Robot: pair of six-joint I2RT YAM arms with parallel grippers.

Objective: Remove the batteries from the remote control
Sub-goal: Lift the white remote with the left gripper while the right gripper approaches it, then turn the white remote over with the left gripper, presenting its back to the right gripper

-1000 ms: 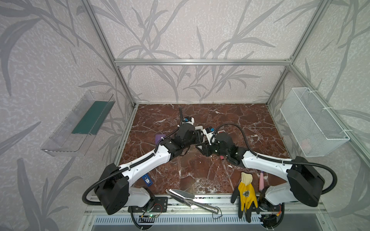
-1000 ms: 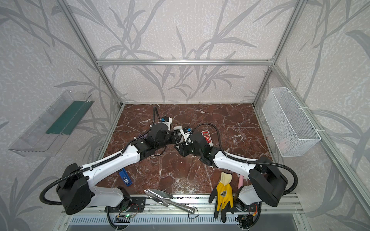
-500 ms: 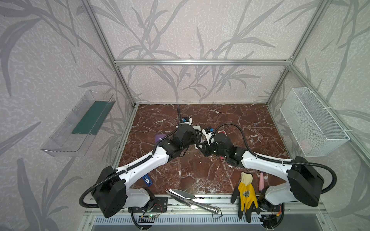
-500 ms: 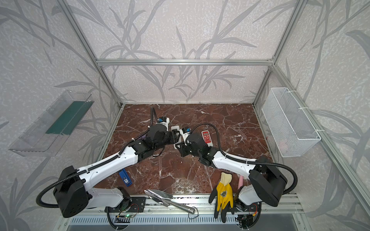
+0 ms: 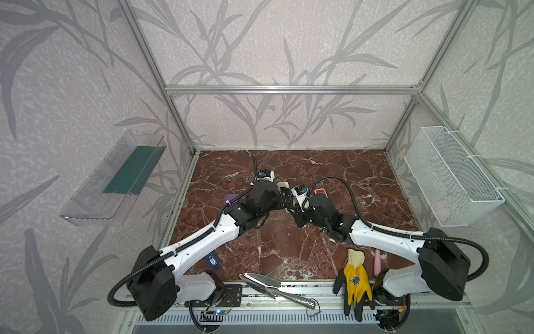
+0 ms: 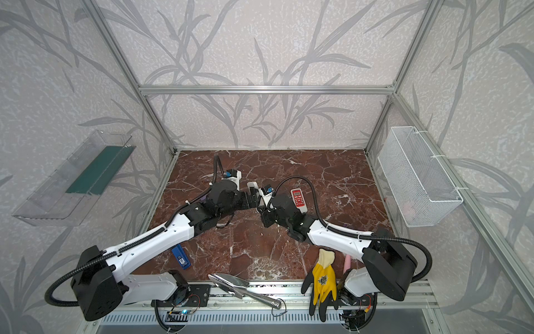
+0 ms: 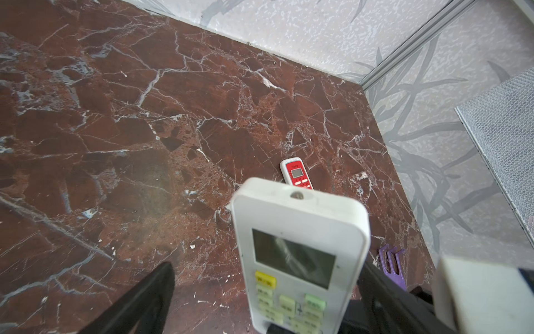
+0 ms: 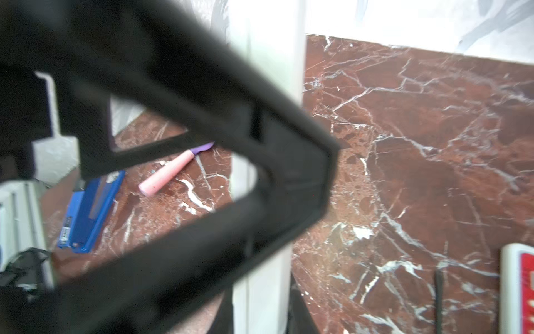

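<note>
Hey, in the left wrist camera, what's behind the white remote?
A red remote lies on the marble floor behind the white remote; only its screen end shows, the rest is covered in that view.

Keypad end of white remote (image 7: 300, 260) cut off; red remote (image 7: 296, 173) partly hidden behind it

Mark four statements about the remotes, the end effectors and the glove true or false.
1. The left end effector stands open around the white remote. True.
2. The right end effector is shut on the white remote. True.
3. The red remote is gripped by the left end effector. False: it lies free on the marble table.
4. The yellow glove lies against the back wall. False: it lies at the table's front edge, by the right arm's base.
</note>
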